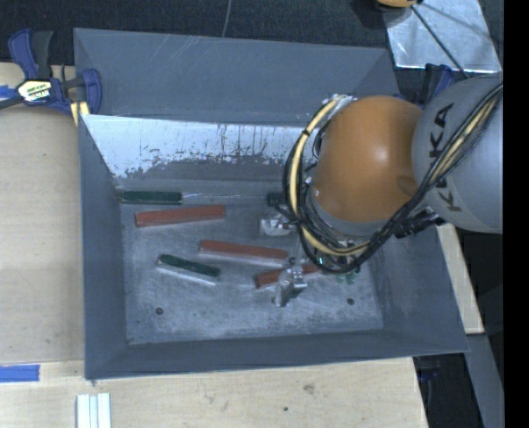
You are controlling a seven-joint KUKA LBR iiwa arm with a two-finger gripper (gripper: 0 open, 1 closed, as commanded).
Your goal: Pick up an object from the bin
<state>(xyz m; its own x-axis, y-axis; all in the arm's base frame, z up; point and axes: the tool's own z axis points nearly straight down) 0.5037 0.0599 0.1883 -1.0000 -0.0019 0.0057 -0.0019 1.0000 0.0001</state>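
Right now arm [469, 163] is reaching in from the right, its orange cover [367, 172] hanging over the bin's [99, 239] right half. Claw [287, 290] is pointing down near the floor's front-centre. It's sitting across the middle of a short bar [268, 279], red-brown, lying flat and slightly angled, just in front of a long bar [242, 251] of the same colour. Cover and cables [310, 230] are hiding part of claw, so can't tell how far claw is open, or if it's got anything.
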